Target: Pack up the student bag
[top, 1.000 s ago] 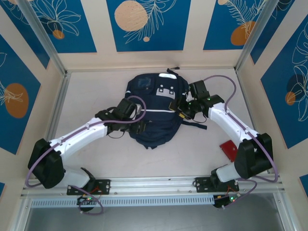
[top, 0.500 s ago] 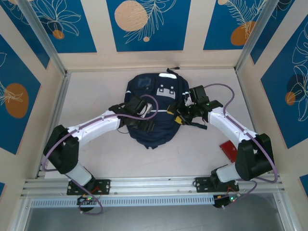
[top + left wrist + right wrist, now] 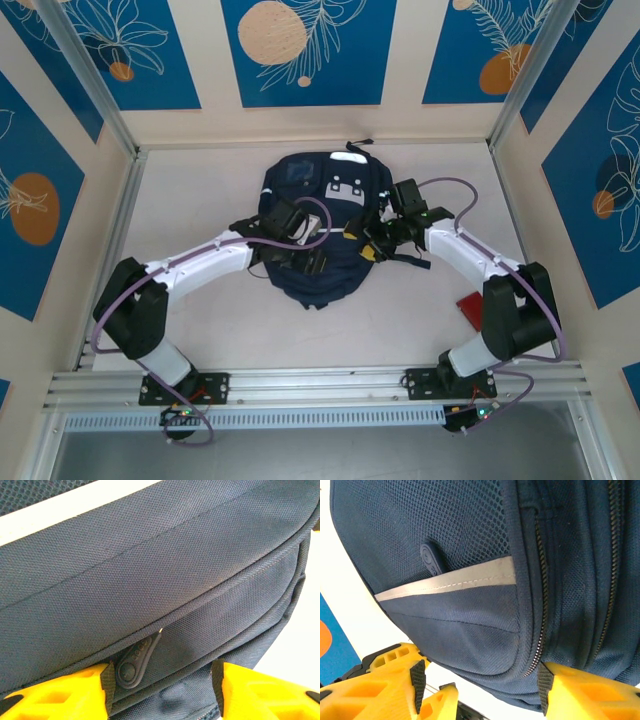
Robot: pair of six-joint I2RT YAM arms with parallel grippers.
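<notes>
The student bag (image 3: 322, 288) lies flat near the middle of the pale desk (image 3: 190, 200), its top loop pointing at the far wall and its rounded bottom towards the arm bases. It is dark navy woven fabric with a tight, grainy weave, stitched in raised seams and curved panels.

The left hand (image 3: 305, 262) sits over the bag's lower left part. In the left wrist view its yellow plastic fingers (image 3: 55, 697) are spread wide and hold nothing. Between them, a little nearer the left finger, lies a dark rubbery zipper pull (image 3: 135, 660), an elongated teardrop with a round boss, tucked under a fabric lip along a closed seam. Above that seam a smooth white stripe (image 3: 75, 505) crosses the cloth.

The right hand (image 3: 372, 245) is at the bag's right edge, beside its black straps. Its fingers are also wide apart and grip nothing; whether they touch the fabric cannot be told. The right wrist view shows an open-weave mesh pocket (image 3: 445, 525) edged with a grey reflective band (image 3: 455, 580), and a second rubbery pull (image 3: 430, 557) poking out above that band. Two closed coil zips (image 3: 540, 580) run side by side down the body next to the pocket.

Bare desk surrounds the bag on every side, widest to its left and towards the near rail. A small red flat object (image 3: 472, 308) lies on the desk well to the bag's right, close to the right arm.
</notes>
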